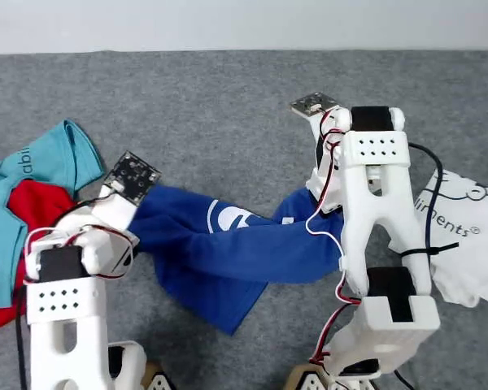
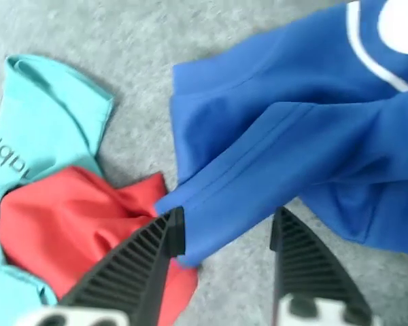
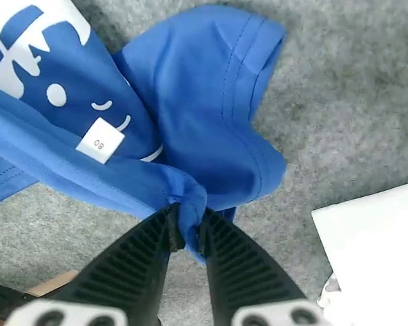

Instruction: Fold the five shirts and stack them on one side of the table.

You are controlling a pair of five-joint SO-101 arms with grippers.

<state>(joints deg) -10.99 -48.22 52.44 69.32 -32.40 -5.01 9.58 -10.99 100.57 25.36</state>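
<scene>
The right gripper pinches a bunched fold of the blue shirt, which lies stretched across mid-table between the arms; the left gripper stands wide astride its hem. The left should close on that hem alone, clear of the red shirt touching it, then both pull apart evenly. In the high view the arms cover both grips, and the white shirt is cut off.

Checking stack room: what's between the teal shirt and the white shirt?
High view: the blue shirt spans the gap, one end pinched in the right gripper; a red shirt lies against the teal shirt.
</scene>
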